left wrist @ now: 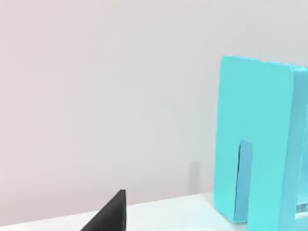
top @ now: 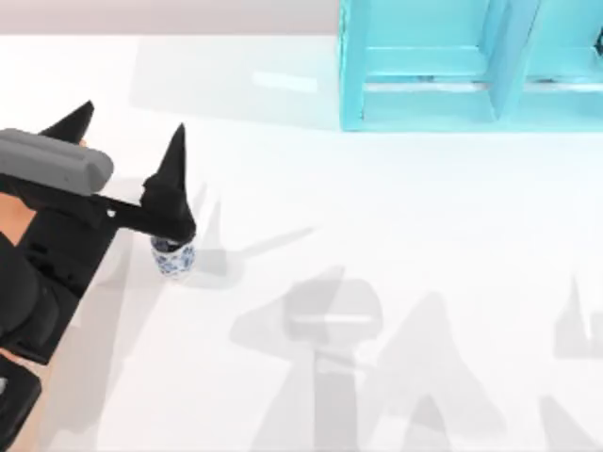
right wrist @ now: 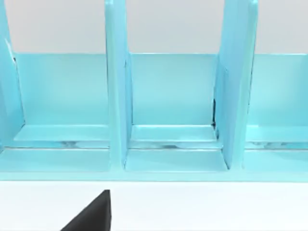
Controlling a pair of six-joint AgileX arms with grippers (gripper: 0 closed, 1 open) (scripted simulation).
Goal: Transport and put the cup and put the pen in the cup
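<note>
White table (top: 396, 235); left end effector (top: 127, 151) partly hides cup (top: 174, 257).

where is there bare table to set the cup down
Free: the white table from the cup rightward, in front of the turquoise shelf. Crowded: the left edge, where the left tool hangs over the cup.

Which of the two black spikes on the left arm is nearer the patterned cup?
The left tool's spike farther right in the top view: the cup peeks out just beneath its base, while the other spike stands apart, farther left.
</note>
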